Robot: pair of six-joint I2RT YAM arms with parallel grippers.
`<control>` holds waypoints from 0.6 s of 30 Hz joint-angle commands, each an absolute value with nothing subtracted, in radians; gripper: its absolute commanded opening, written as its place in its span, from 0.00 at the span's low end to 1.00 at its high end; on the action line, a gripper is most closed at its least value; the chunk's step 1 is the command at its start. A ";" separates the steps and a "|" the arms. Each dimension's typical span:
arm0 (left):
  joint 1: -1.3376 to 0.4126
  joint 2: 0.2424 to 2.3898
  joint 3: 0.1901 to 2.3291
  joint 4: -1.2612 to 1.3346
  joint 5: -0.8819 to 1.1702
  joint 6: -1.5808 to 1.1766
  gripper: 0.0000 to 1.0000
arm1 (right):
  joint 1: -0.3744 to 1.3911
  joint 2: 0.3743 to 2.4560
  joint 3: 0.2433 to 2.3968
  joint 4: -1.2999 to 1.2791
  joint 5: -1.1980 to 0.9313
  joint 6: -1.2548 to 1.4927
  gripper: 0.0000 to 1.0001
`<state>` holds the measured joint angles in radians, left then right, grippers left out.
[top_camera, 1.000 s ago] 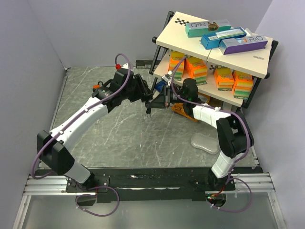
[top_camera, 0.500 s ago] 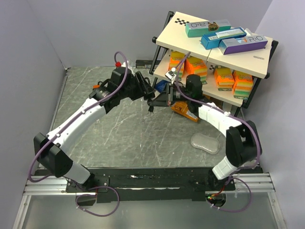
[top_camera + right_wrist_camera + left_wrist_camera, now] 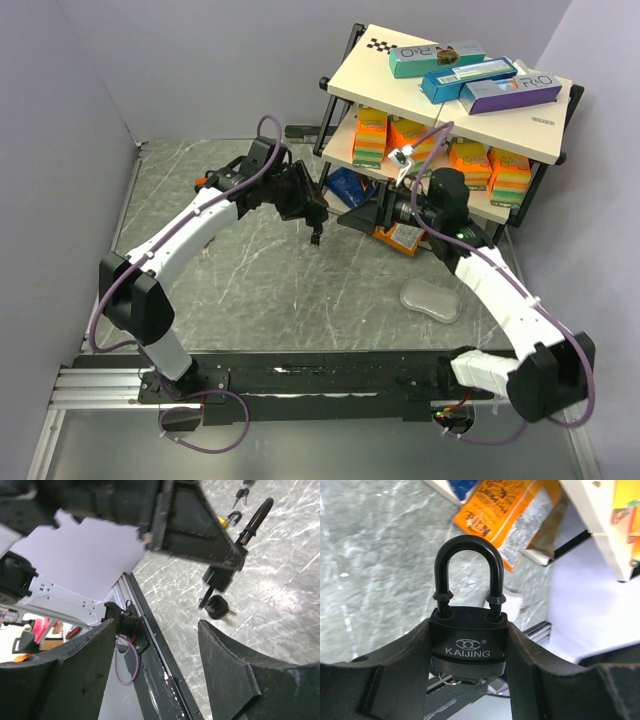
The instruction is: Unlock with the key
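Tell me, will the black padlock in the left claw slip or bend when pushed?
Likely rigid and heavy for its size: the padlock looks solid metal. Its smooth sides might slip, though the left claw clamps them squarely.

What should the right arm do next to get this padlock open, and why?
Probably ease the open right end effector toward the black head of the key and line its fingers up around it. The left end effector grips the KAIJING padlock, whose shackle looks seated in the body, and the key hangs from the lock's underside with nothing holding it.
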<state>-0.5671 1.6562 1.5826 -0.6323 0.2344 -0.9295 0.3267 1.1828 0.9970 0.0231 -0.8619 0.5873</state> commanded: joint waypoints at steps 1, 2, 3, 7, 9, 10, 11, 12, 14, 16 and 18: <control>-0.552 1.603 1.602 -0.597 0.293 -0.806 0.01 | 0.313 1.114 1.038 -0.073 -0.807 0.540 0.74; -0.552 1.591 1.586 -0.562 0.304 -0.772 0.01 | 0.313 1.123 1.063 -0.093 -0.804 0.522 0.75; -0.552 1.551 1.533 -0.533 0.355 -0.697 0.01 | 0.313 1.134 1.124 -0.110 -0.810 0.511 0.75; -0.552 1.435 1.387 -0.372 0.558 -0.574 0.01 | 0.316 1.221 1.291 -0.282 -0.802 0.419 0.75; -0.551 1.372 1.309 -0.247 0.702 -0.606 0.01 | 0.319 1.238 1.360 -0.316 -0.816 0.390 0.75; -0.549 1.355 1.284 -0.201 0.759 -0.632 0.01 | 0.319 1.241 1.367 -0.310 -0.834 0.382 0.75; -0.548 1.332 1.244 -0.146 0.805 -0.693 0.01 | 0.321 1.241 1.365 -0.272 -0.857 0.388 0.75; -0.548 1.325 1.230 -0.071 0.874 -0.722 0.01 | 0.321 1.241 1.362 -0.246 -0.918 0.399 0.75; -0.549 1.310 1.213 -0.031 0.905 -0.779 0.01 | 0.319 1.246 1.355 -0.166 -0.980 0.437 0.75; -0.549 1.295 1.207 -0.008 0.939 -0.795 0.01 | 0.322 1.256 1.348 -0.123 -1.055 0.471 0.75; -0.548 1.282 1.210 -0.017 0.956 -0.796 0.01 | 0.330 1.262 1.351 -0.103 -1.095 0.472 0.75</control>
